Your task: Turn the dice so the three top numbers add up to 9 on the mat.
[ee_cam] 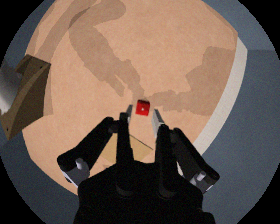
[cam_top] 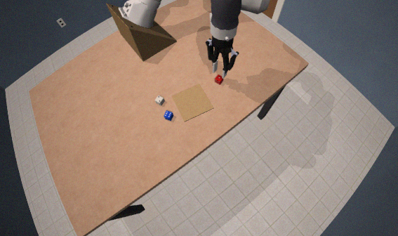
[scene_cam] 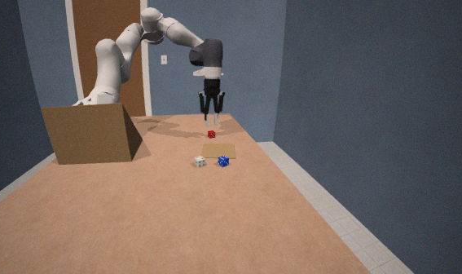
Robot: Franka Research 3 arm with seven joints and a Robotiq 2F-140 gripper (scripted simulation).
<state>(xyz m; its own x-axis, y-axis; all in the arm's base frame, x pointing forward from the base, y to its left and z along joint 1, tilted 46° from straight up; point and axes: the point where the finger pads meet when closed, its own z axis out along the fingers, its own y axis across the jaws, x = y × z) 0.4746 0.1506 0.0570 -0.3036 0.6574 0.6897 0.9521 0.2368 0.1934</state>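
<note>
The tan mat (cam_top: pixel 192 102) lies flat near the table's right edge and has no dice on it. A red die (cam_top: pixel 218 79) sits on the bare table just beyond the mat's far corner. A white die (cam_top: pixel 159 100) and a blue die (cam_top: pixel 168 115) sit on the table just off the mat's left side. My gripper (cam_top: pixel 220 71) hangs straight above the red die, a little clear of it, fingers partly open and empty. In the wrist view the red die (ee_cam: pixel 143 107) shows between the fingertips. In the exterior view the gripper (scene_cam: pixel 211 121) hovers over the red die (scene_cam: pixel 211 134).
A brown cardboard box (cam_top: pixel 140 36) stands at the back of the table beside the arm's base. The table's right edge runs close to the right of the red die and the mat.
</note>
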